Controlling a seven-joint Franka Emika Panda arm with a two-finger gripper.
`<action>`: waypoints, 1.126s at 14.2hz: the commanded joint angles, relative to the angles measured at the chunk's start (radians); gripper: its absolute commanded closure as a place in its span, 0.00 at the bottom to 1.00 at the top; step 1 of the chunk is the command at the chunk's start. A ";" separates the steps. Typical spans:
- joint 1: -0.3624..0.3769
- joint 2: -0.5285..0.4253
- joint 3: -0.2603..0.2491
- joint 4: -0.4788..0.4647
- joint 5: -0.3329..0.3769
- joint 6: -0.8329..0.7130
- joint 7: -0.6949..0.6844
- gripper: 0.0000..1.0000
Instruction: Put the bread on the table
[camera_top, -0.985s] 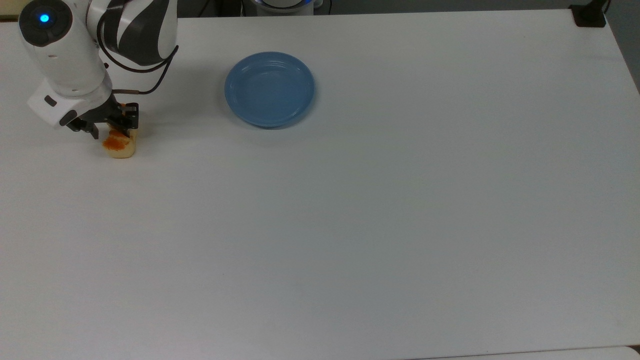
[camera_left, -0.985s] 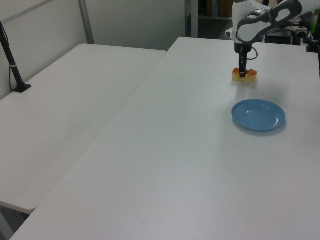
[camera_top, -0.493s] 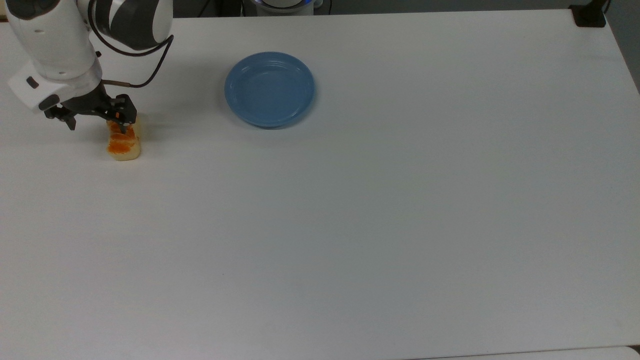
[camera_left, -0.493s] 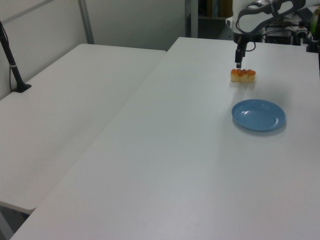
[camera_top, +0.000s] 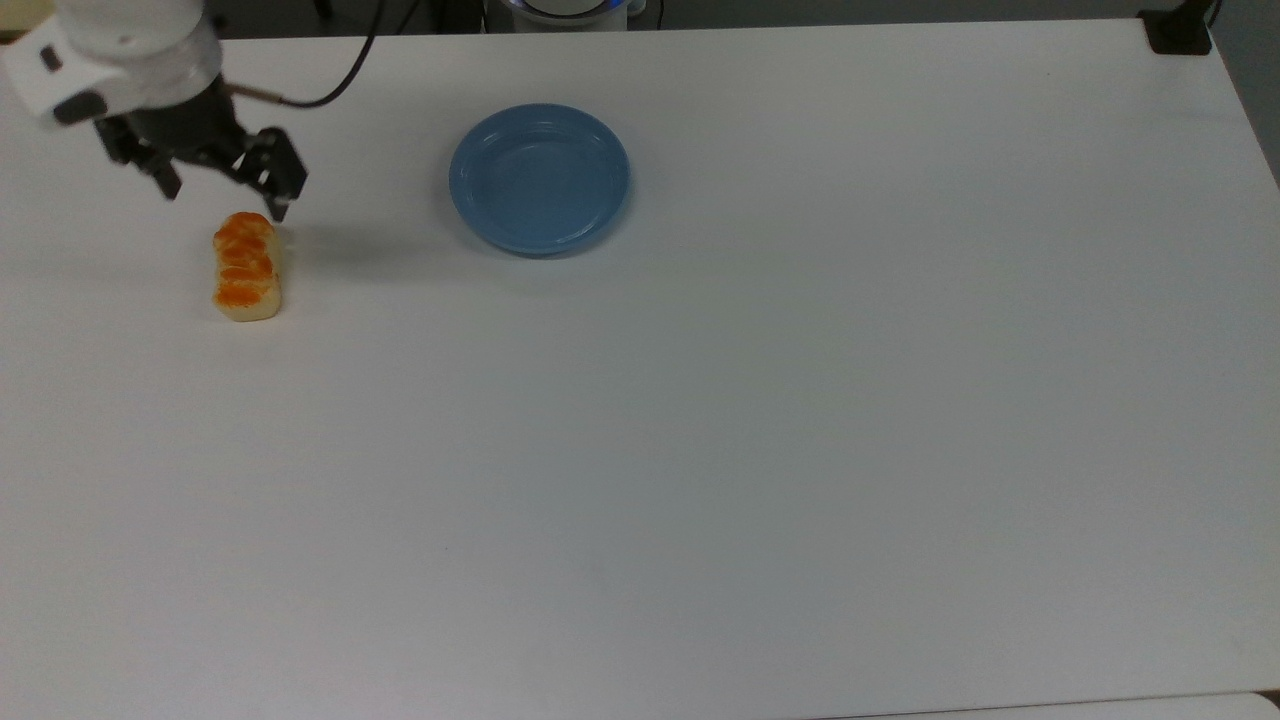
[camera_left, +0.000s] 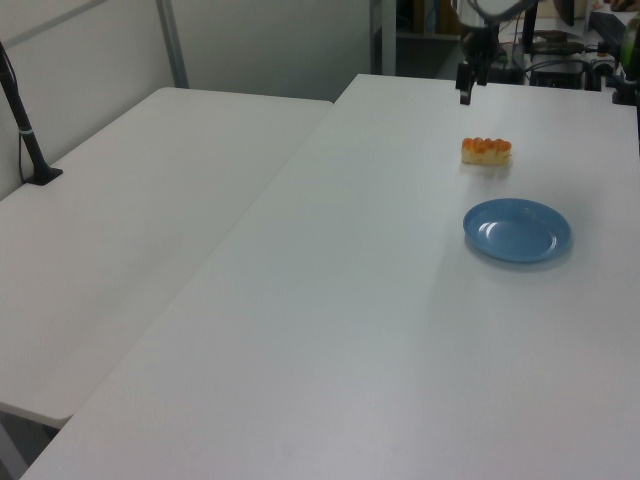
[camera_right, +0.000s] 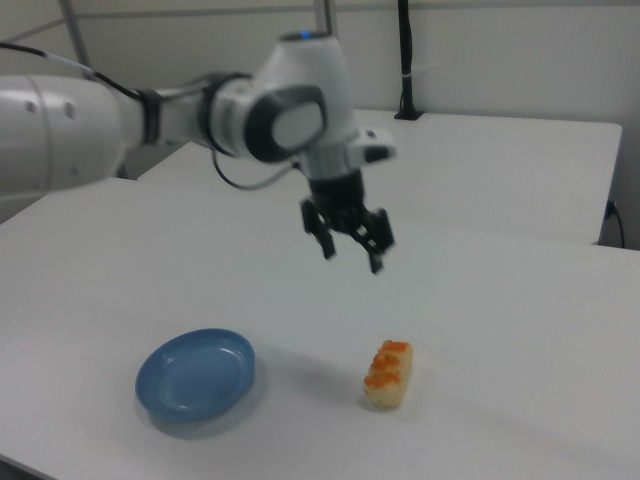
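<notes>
I see the bench (camera_top: 760, 450) as plain matt white, smooth; the bread (camera_top: 245, 266) has a glossy orange-brown lumpy top over dull pale sides; the plate (camera_top: 539, 178) looks smooth blue with soft sheen; my pincer (camera_right: 350, 244) is matt black, its arm shell glossy white

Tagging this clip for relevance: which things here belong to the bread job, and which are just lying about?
Part of the job:
the bread, lying on the table
the end effector, open, above and clear of the bread

Just lying about:
the blue plate, with nothing on it
</notes>
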 joint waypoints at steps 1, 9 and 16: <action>0.103 -0.141 -0.008 -0.019 0.014 -0.113 0.171 0.00; 0.338 -0.295 -0.032 -0.058 0.016 -0.186 0.266 0.00; 0.360 -0.290 -0.032 -0.090 0.026 -0.185 0.087 0.00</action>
